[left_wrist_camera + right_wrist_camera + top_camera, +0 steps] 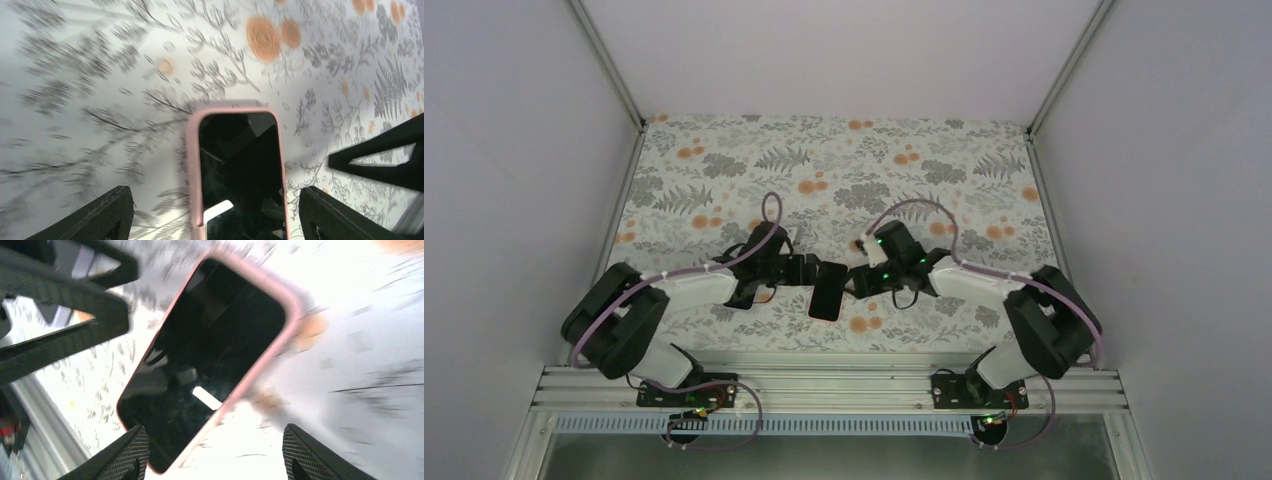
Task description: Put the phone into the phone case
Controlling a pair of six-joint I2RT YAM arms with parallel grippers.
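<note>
Phone [240, 170] lies in its pink case [193, 160] by the table's [724, 150] near edge. Left gripper [215, 192] and right gripper [215, 432] gape, holding nothing (a stray nudge might unseat a corner).

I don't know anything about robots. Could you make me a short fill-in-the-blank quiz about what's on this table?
1. The phone sits in a case whose rim is ____.
2. The phone lies flat with its dark screen facing ____.
3. The tablecloth shows grey leaves and ____ flowers.
4. The left gripper and right gripper flank the phone with jaws ____.

Missing words: pink; up; orange; open.
</note>
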